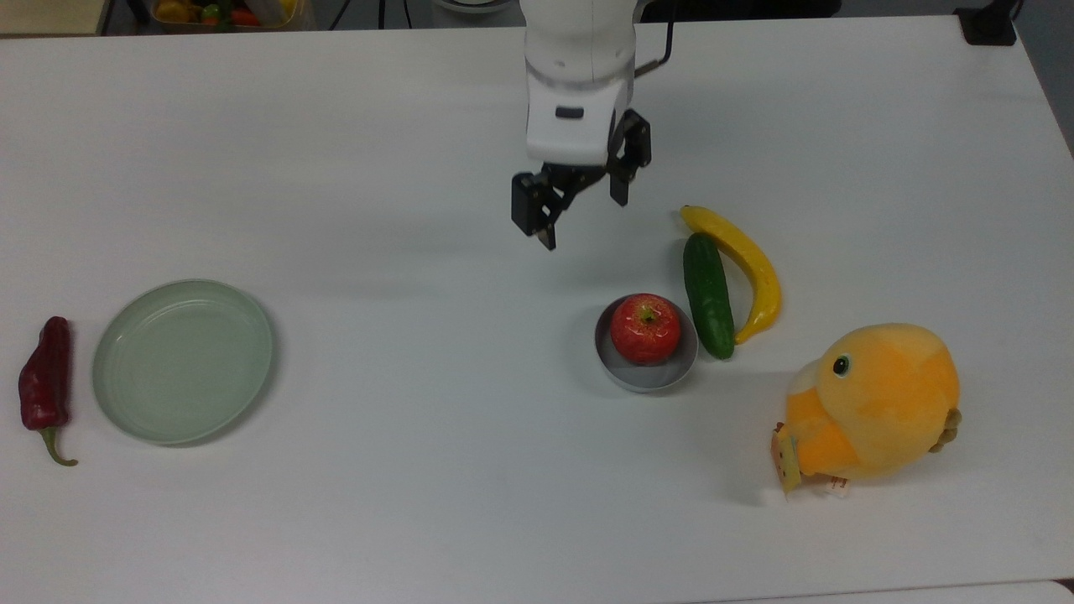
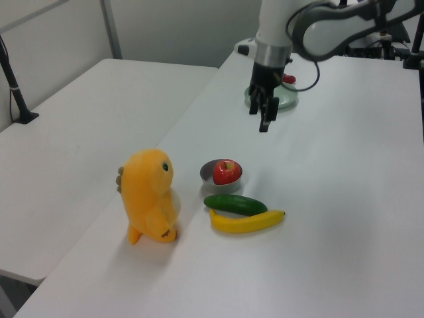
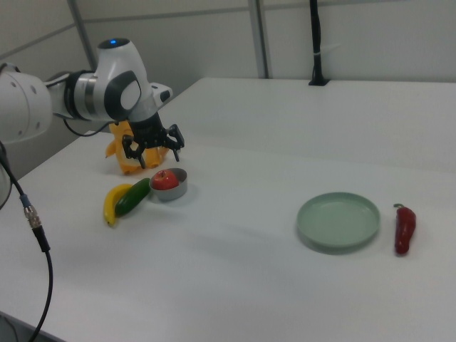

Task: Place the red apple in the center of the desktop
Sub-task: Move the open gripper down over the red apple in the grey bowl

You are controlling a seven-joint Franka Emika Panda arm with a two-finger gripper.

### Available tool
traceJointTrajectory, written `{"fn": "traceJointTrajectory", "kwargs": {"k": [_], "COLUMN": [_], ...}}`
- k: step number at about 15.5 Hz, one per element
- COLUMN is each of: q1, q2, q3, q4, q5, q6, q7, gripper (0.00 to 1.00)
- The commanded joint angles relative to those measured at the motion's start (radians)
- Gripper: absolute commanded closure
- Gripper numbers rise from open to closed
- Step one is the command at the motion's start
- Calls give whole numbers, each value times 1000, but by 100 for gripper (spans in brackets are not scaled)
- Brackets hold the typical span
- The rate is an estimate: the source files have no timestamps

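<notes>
Apple [image 1: 645,328] sits in grey bowl [image 1: 623,376]; green plate [image 1: 183,361] empty; fingers [image 1: 547,228] apart.

Arm [image 1: 579,50] cut off at top view's upper edge, bench [image 1: 419,520] clipped at its left and bottom edges, plush toy [image 3: 121,158] mostly hidden behind the arm in right view, plate [image 2: 281,101] partly behind the fingers [image 2: 264,124] in left view.

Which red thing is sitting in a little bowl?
The red apple. It sits in the small grey bowl beside the cucumber. The other red thing, the chili pepper, lies flat on the desktop beside the green plate.
</notes>
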Motion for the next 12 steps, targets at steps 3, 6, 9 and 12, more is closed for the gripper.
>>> {"fn": "traceJointTrajectory", "kwargs": {"k": [3, 6, 9, 12], "q1": [31, 57, 65, 88], "q2": [100, 177, 220, 246], "q3": [16, 16, 16, 16], "q4": [26, 66, 74, 91], "q5": [-56, -82, -151, -168], "q6": [108, 157, 223, 234], "q7": [2, 35, 108, 143], "gripper": [0, 0, 0, 0]}}
